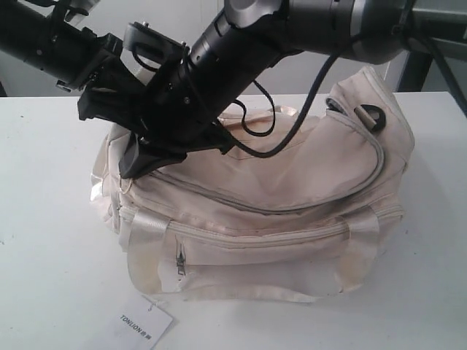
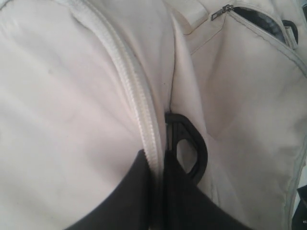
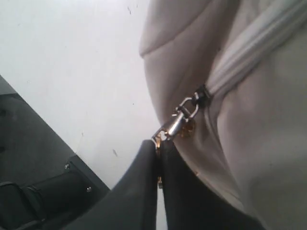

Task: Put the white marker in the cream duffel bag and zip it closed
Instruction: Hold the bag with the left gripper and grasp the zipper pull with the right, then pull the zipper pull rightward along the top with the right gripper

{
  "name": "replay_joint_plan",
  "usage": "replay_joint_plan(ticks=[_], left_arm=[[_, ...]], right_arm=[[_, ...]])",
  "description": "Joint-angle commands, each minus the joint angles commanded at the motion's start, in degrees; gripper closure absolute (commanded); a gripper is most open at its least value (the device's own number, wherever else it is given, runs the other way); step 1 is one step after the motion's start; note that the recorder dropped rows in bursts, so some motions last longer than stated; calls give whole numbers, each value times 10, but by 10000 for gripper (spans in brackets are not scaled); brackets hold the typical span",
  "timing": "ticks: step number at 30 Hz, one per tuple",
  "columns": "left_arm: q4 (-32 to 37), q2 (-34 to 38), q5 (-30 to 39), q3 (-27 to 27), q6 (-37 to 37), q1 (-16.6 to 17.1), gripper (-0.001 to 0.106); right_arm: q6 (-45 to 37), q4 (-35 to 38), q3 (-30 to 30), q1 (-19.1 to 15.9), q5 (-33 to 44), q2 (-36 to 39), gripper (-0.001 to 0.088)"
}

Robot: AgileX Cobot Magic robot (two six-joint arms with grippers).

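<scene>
Cream duffel bag [image 1: 277, 219]: found lying on white table [image 1: 44, 255], with paper tag [image 1: 146, 324] on the tabletop at bag's front. Recorded both arms bunched over one end of bag. Saw right gripper [image 3: 158, 146] clamped tight on metal zipper pull [image 3: 175, 125] at bag's end. Found left gripper [image 2: 156, 165] pinched closed on bag's main zipper [image 2: 136, 91], just beside black D-ring [image 2: 192, 153].
</scene>
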Motion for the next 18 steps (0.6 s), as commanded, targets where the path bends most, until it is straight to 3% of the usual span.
replay_joint_plan(ticks=[11, 18], left_arm=[[5, 0, 0, 0, 0, 0, 1053], [62, 0, -2, 0, 0, 0, 1053]], right_arm=[[-50, -5, 1, 3, 85, 0, 868], [-69, -21, 1, 3, 95, 0, 868]])
